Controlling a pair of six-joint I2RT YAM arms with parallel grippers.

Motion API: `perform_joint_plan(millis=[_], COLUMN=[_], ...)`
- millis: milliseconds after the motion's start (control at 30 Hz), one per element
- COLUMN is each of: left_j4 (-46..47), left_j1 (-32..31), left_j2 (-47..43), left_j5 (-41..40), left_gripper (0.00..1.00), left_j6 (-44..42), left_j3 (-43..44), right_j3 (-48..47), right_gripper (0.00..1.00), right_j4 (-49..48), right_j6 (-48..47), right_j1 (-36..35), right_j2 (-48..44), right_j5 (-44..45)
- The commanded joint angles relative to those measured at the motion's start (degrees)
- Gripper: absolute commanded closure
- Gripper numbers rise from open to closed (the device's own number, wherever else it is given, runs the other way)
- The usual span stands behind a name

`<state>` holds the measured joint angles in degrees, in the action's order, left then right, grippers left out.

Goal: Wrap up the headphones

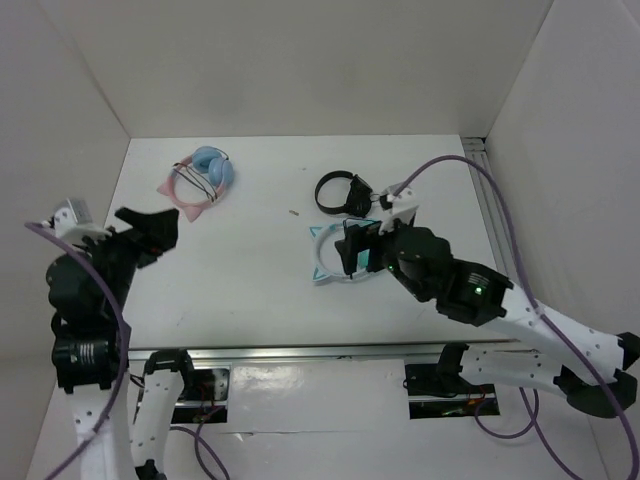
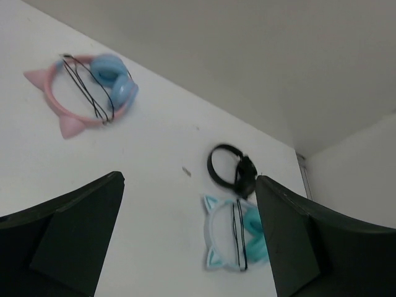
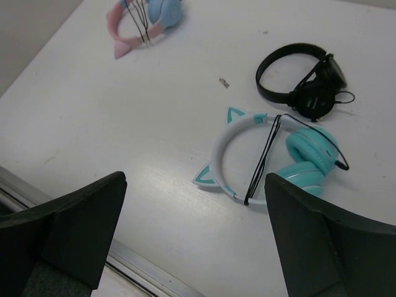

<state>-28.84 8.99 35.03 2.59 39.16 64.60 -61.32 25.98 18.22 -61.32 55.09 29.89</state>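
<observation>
The pink cat-ear headphones (image 1: 200,180) lay near the table's (image 1: 250,290) far left corner, just ahead of my left gripper (image 1: 150,228), headband nearest it and cups beyond. That gripper gaped wide, empty. My right gripper (image 1: 358,248), likewise spread and empty, hovered over the teal pair (image 1: 320,242), well apart. The side wall (image 1: 60,120) crowded the left.

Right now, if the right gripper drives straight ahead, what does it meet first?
Probably the teal cat-ear headphones, lying just ahead of the open right gripper; depth is unclear, so maybe bare table first.
</observation>
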Motion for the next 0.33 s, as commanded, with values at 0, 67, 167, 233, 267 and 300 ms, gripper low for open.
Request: perform_joint_plan(millis=[0,67,167,233,267,300], left_j4=[-5.1,-8.5,-14.5,-17.0,-17.7,-18.4], left_j1=[-0.1,-0.1,-0.1,-0.6,-0.6,-0.6], left_j2=[-8.5,-16.3,-24.2,-24.7,-24.0,-22.6], left_j5=[13.7,14.9,14.0,12.7,12.2,11.7], left_gripper=[0.0,0.0,0.0,0.0,0.0,0.0], left_j6=[-0.8,-1.5,-2.9,-4.2,-4.7,-5.4], left_j3=[-8.7,-10.6,-11.2,-11.8,-12.4,-12.4], right_j3=[-3.5,-3.5,-3.5,-2.8,-2.8,-2.8], right_gripper=[0.0,0.0,0.0,0.0,0.0,0.0], right_j4=[7.5,9.3,12.1,12.1,12.6,12.6], right_j6=[-1.3,-1.3,-0.1,0.5,0.5,0.5], right_j1=[-0.5,-0.5,-0.5,-0.5,-0.5,-0.5], right_j2=[-6.3,-9.1,-12.2,-13.2,-13.3,-13.3], right_j5=[3.8,5.6,7.2,7.2,7.2,7.2])
